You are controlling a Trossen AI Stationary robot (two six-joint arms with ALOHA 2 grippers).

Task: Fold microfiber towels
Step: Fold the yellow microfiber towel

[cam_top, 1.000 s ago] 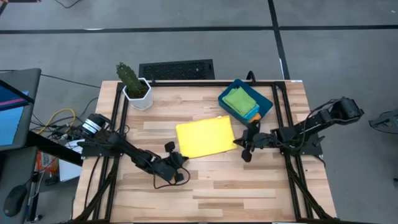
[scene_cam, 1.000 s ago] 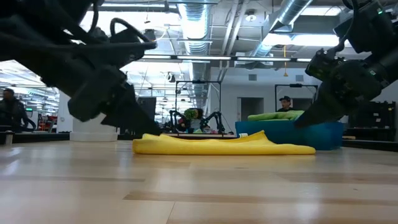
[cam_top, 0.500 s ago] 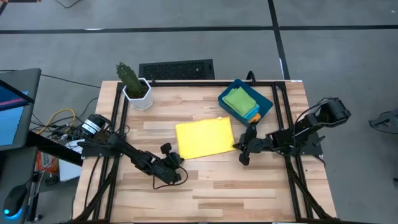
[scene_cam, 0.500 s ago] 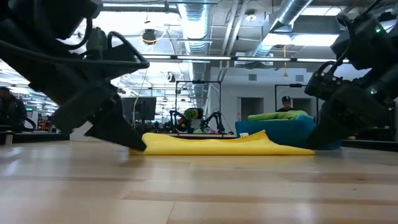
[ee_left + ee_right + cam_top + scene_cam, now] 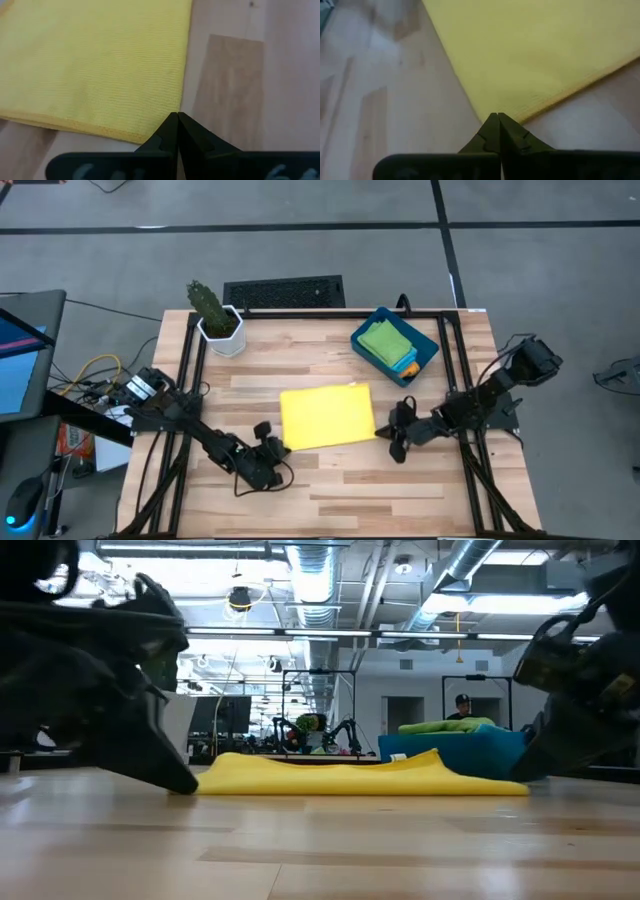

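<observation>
Microfiber towel, the large bright yellow folded cloth (image 5: pixel 327 417), lies mid-worktop (image 5: pixel 400 490) in the high view, long axis left to right, with the left tool (image 5: pixel 272 448) at its near-left corner and the right tool (image 5: pixel 397 435) at its near-right corner. The low view shows both flanking it at the surface. Each wrist view shows fingers pressed together, tips at a corner; whether cloth is pinched cannot be told.
</observation>
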